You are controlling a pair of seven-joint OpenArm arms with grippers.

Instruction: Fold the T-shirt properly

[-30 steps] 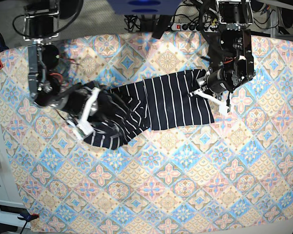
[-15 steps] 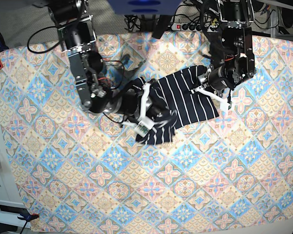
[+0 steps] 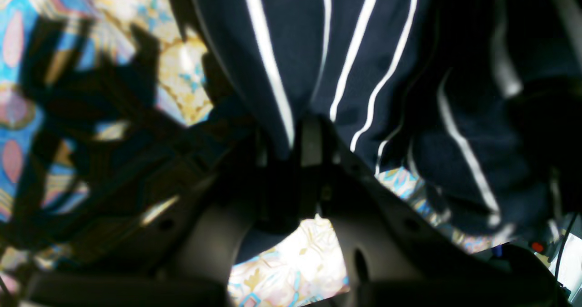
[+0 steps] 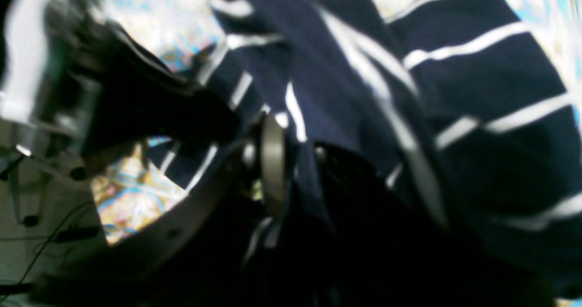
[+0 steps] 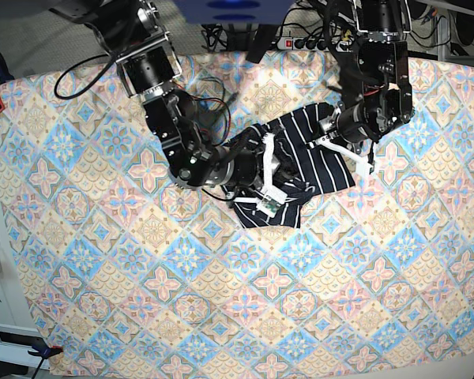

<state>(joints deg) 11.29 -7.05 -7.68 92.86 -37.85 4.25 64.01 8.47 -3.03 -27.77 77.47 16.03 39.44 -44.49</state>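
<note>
T-shirt (image 5: 304, 158) lies bunched on the patterned tablecloth (image 5: 103, 260). Both the left gripper (image 3: 295, 148) and the right gripper (image 4: 291, 157) pinch its fabric between narrow jaws.

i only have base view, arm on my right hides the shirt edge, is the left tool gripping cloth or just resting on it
observer: gripping. The left wrist view shows a fold of the T-shirt pinched in the left tool.
operator: and the other one
observer: the right wrist view is blurred, but a striped fold also runs into the right tool.
operator: anything under the left pinch
observer: tablecloth and some shirt fabric show below it.
</note>
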